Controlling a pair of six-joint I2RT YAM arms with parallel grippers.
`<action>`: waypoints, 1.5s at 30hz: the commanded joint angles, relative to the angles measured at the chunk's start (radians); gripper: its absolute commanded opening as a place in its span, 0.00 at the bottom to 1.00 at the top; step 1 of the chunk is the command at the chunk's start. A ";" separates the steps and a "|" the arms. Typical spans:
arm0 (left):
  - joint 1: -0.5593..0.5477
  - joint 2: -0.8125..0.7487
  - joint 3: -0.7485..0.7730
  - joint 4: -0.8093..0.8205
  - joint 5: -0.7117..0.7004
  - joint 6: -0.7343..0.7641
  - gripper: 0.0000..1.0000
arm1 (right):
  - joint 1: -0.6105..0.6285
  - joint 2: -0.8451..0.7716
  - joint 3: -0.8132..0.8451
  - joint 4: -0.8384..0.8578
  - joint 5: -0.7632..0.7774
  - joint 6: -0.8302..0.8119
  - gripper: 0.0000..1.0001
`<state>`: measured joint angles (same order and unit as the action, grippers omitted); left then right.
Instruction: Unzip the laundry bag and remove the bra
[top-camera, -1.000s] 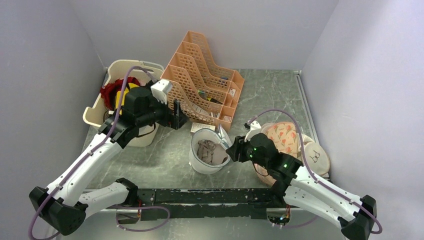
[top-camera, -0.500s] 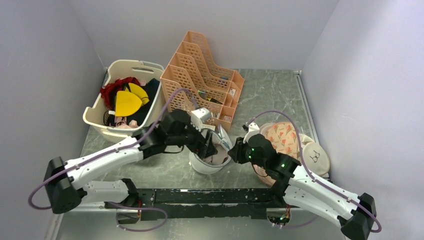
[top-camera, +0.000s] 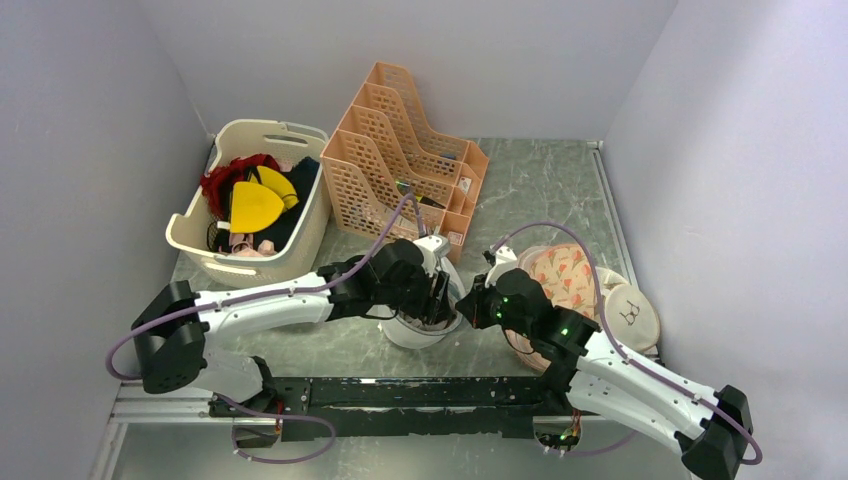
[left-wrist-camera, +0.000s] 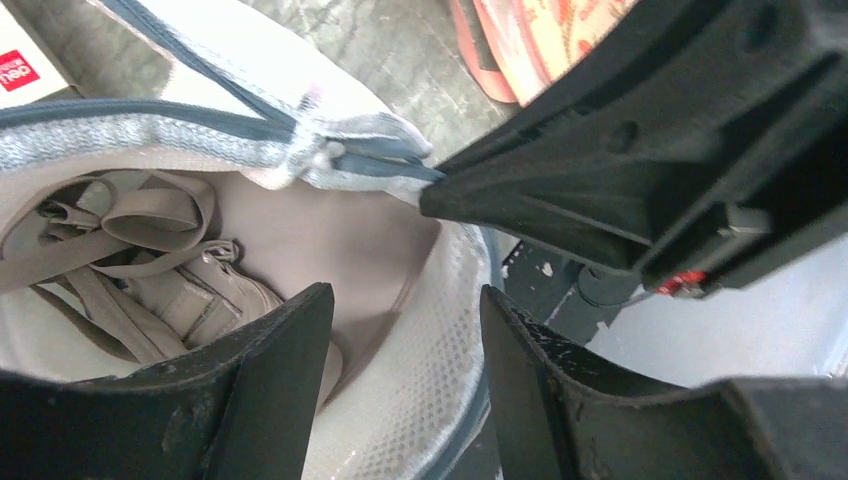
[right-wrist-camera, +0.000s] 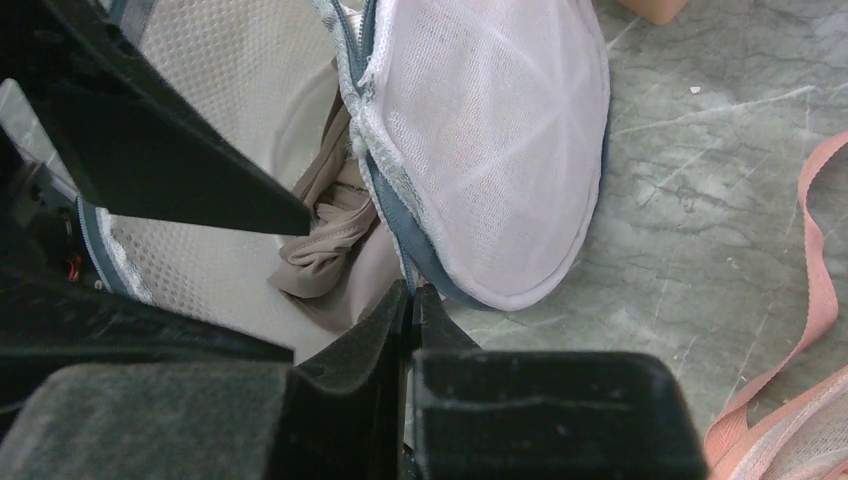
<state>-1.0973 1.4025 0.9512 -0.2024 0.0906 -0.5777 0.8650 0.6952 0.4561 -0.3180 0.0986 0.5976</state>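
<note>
**Top view.** The left arm has swung away from the basket (top-camera: 190, 235) at upper left. It now reaches across the desk (top-camera: 540, 190) to the bag (top-camera: 405, 335) at centre frame. The left claw (top-camera: 437, 295) is poised over the bag's mouth and hides most of what is inside. The right claw (top-camera: 462, 303) is at the bag's right rim, as a second ago. The bag has not shifted.

**Left wrist view.** The left claw (left-wrist-camera: 400, 295) is partly open, its jaws narrower than before and gripping nothing. Between and below them lie the bag's mesh wall and the bra (left-wrist-camera: 150, 250), which is bunched at the left of the frame inside the bag. The zip (left-wrist-camera: 200, 115) stands parted along the top. The tip of the right claw (left-wrist-camera: 435, 195) meets the rim where the zip ends.

**Right wrist view.** The right claw (right-wrist-camera: 410, 300) has closed fully, and the bag's grey rim edge runs in between its jaws. The lid flap (right-wrist-camera: 490, 150) hangs open toward the upper right. The bra (right-wrist-camera: 330, 240) shows in the gap.

**Finding.** The unzipping appears to be done. The right claw steadies the bag while the left comes in for the bra. The bra is not yet gripped and remains in the bag.
</note>
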 joint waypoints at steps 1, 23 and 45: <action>-0.007 0.032 0.041 0.058 -0.082 -0.032 0.65 | -0.001 -0.022 -0.008 0.019 -0.011 -0.013 0.00; -0.031 0.160 0.058 0.119 -0.076 -0.057 0.50 | -0.001 -0.031 -0.015 0.024 -0.016 -0.010 0.00; -0.029 -0.124 0.165 0.012 -0.155 0.108 0.07 | -0.001 -0.009 -0.022 0.036 -0.003 -0.008 0.00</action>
<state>-1.1233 1.3312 1.0233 -0.2077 -0.0418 -0.5301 0.8650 0.6788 0.4465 -0.2821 0.0937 0.5938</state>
